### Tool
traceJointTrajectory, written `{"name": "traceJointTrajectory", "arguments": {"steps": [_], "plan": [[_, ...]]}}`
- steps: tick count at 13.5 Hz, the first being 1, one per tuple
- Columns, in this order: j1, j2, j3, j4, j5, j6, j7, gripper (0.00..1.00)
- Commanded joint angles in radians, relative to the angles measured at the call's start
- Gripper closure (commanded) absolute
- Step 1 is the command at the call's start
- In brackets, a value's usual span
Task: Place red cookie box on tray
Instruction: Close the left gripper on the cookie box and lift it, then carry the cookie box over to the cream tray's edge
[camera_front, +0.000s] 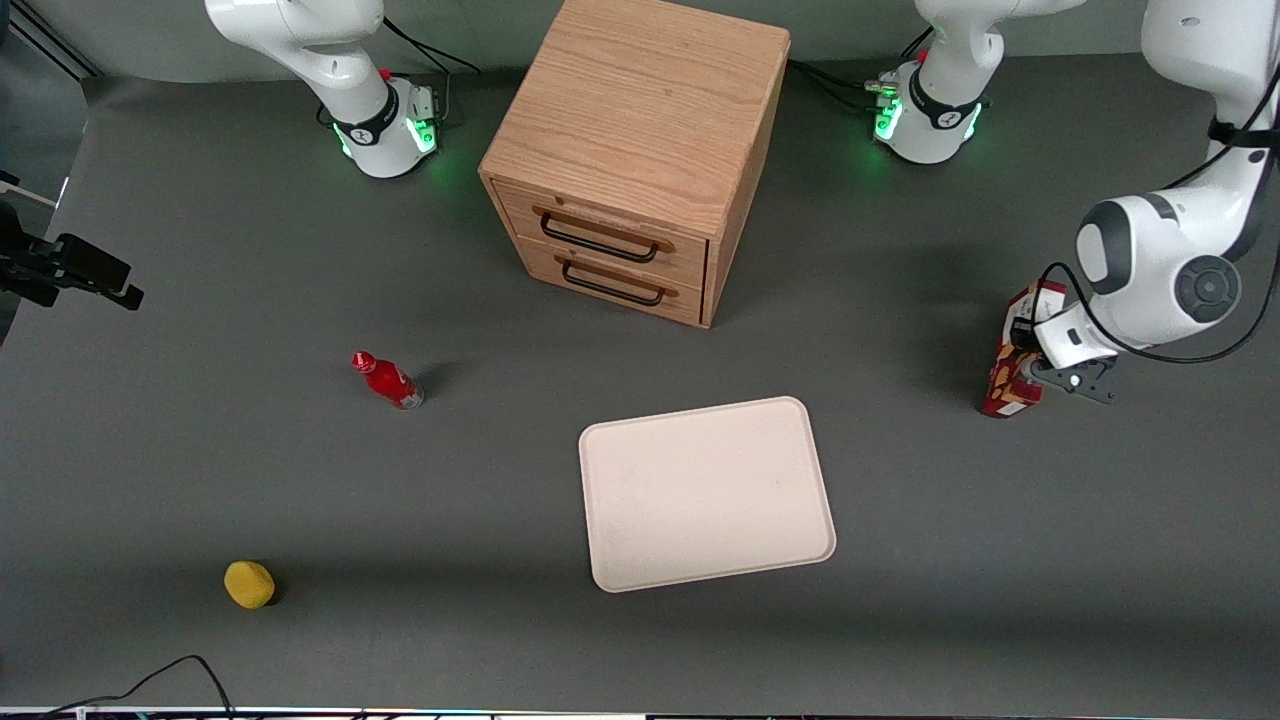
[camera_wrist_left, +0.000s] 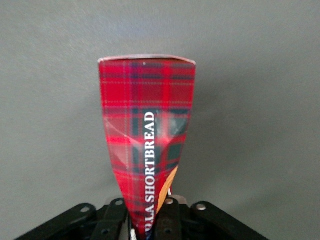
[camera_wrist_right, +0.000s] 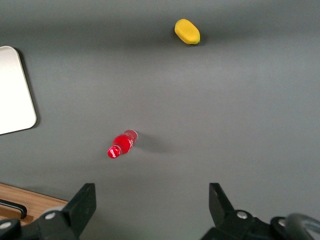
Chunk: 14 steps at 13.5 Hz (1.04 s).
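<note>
The red cookie box (camera_front: 1005, 385) stands upright, slightly tilted, at the working arm's end of the table. Its tartan side with white lettering fills the left wrist view (camera_wrist_left: 147, 130). My left gripper (camera_front: 1030, 362) is shut on the box, one finger on each side of its upper part (camera_wrist_left: 147, 220). I cannot tell whether the box's lower end touches the table. The cream-white tray (camera_front: 705, 490) lies flat and bare near the table's middle, well apart from the box toward the parked arm's end, and nearer the front camera. Its edge also shows in the right wrist view (camera_wrist_right: 12, 90).
A wooden two-drawer cabinet (camera_front: 630, 150) stands farther from the front camera than the tray. A small red bottle (camera_front: 388, 380) and a yellow object (camera_front: 249, 584) lie toward the parked arm's end; both show in the right wrist view, bottle (camera_wrist_right: 121, 144), yellow object (camera_wrist_right: 187, 31).
</note>
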Motion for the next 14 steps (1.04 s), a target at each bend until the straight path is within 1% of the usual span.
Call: {"name": "traceJointTrajectory", "arguments": {"steps": [1, 2, 3, 4, 5, 7, 9, 10, 11, 12, 14], "plan": [[-0.013, -0.039, -0.021, 0.284, -0.025, -0.365, -0.101, 1.00], [-0.013, -0.027, -0.063, 0.422, -0.025, -0.512, -0.181, 1.00], [-0.016, -0.019, -0.099, 0.543, -0.022, -0.625, -0.285, 1.00], [-0.018, -0.016, -0.154, 0.628, -0.019, -0.694, -0.388, 1.00], [-0.019, -0.016, -0.201, 0.689, -0.017, -0.734, -0.501, 1.00], [-0.019, 0.001, -0.318, 0.766, -0.022, -0.750, -0.742, 1.00], [-0.024, 0.091, -0.462, 0.793, -0.011, -0.701, -0.965, 1.00], [-0.031, 0.146, -0.519, 0.794, 0.036, -0.604, -1.074, 1.00], [-0.047, 0.206, -0.556, 0.790, 0.105, -0.480, -1.179, 1.00], [-0.071, 0.272, -0.573, 0.785, 0.168, -0.400, -1.249, 1.00], [-0.097, 0.407, -0.576, 0.785, 0.280, -0.280, -1.285, 1.00]]}}
